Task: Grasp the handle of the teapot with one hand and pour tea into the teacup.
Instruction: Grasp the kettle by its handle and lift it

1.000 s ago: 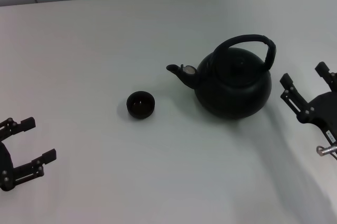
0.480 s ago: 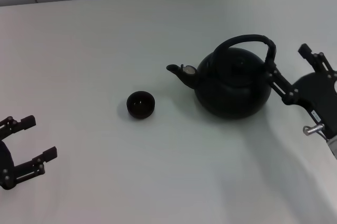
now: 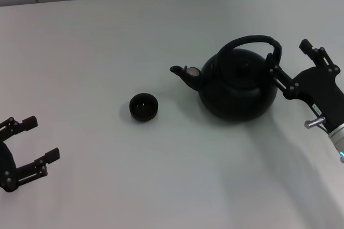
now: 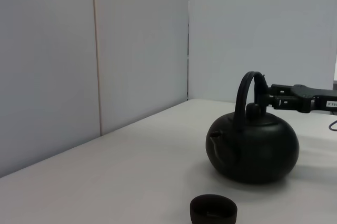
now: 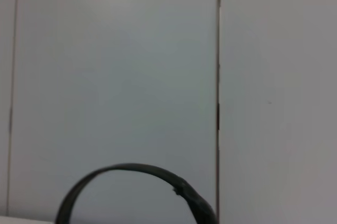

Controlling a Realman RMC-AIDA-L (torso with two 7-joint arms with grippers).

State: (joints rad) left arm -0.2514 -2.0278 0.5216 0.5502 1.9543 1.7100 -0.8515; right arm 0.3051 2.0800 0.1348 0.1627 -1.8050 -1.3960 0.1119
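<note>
1. Teapot (image 3: 236, 86) upright on counter (image 3: 107, 46), spout toward teacup (image 3: 143, 107), which sits apart from it.
2. Right gripper (image 3: 288, 60) beside teapot's handle (image 3: 252, 42), jaws wide, gripping nothing.
3. Left gripper (image 3: 29, 143) well beyond teacup from teapot, jaws wide.

Two matte black grippers: left gripper (image 3: 33, 139) with slim two-link fingers dotted with small pale screws; right gripper (image 3: 290, 61) alike, on a rounded black body with a white label, a silver stud, then a grey wrist with a cyan light.
</note>
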